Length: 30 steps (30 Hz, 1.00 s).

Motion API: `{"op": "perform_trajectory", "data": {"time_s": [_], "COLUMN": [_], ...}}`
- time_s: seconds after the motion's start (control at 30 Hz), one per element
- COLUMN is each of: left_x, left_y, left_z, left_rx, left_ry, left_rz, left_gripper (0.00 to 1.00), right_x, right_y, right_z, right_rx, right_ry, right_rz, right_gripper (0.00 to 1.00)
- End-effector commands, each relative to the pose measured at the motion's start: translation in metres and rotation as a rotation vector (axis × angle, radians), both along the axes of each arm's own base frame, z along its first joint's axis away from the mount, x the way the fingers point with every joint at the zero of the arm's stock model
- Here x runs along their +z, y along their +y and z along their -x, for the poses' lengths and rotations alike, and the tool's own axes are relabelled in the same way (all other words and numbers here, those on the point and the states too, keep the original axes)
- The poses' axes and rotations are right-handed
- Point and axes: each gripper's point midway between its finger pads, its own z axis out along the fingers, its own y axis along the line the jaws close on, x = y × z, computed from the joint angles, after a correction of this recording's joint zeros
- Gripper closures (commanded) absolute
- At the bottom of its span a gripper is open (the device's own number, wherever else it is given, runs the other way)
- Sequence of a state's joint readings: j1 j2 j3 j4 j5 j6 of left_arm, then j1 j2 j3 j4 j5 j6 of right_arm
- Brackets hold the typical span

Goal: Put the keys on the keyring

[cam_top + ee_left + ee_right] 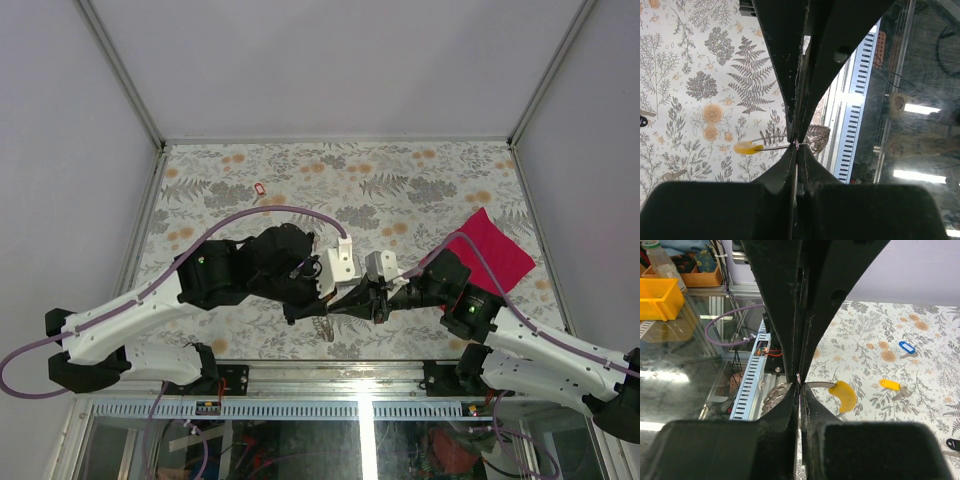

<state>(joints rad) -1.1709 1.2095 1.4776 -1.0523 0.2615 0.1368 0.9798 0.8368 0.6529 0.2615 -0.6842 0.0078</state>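
Observation:
Both grippers meet near the table's front edge and pinch the same keyring. In the left wrist view my left gripper is shut on the keyring's thin wire, with its yellow piece to the left and its silvery coils to the right. In the right wrist view my right gripper is shut on the keyring, with the yellow piece to the right. A blue key, a yellow key and a black key lie loose on the table. A red key lies towards the back, left of centre.
A magenta cloth lies on the floral tabletop at the right, behind the right arm. The table's metal front rail runs just below the grippers. White walls close in the left, right and back.

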Motion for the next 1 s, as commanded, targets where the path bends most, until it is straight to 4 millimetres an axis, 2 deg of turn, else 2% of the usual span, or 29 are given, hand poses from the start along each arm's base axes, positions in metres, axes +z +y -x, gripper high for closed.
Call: {"op": "perform_trajectory", "data": {"time_s": [0.0, 0.1, 0.23, 0.43, 0.7, 0.97], "left_x": [0.032, 0.039, 0.054, 0.089, 0.122, 0.139], "left_y": [-0.008, -0.007, -0.006, -0.003, 0.009, 0.007], "left_z": [-0.001, 0.002, 0.007, 0.015, 0.017, 0.017], "left_rx": [-0.018, -0.02, -0.024, -0.02, 0.024, 0.015], "left_ry": [-0.056, -0.064, -0.072, -0.106, -0.148, -0.182], "left_rz": [0.128, 0.174, 0.274, 0.496, 0.731, 0.842], "left_gripper": [1.0, 1.0, 0.91, 0.81, 0.77, 0.77], "right_x": [0.021, 0.036, 0.059, 0.09, 0.123, 0.143], "right_y": [0.001, -0.003, -0.011, -0.018, -0.027, -0.03], "right_z": [0.005, 0.004, 0.008, 0.015, 0.021, 0.024], "right_rx": [0.023, -0.007, -0.023, -0.007, 0.009, 0.036], "right_ry": [-0.027, -0.024, -0.011, 0.008, 0.023, 0.019], "right_rz": [-0.061, -0.126, -0.219, -0.338, -0.489, -0.578], "right_gripper": [1.0, 1.0, 1.0, 1.0, 1.0, 1.0]}}
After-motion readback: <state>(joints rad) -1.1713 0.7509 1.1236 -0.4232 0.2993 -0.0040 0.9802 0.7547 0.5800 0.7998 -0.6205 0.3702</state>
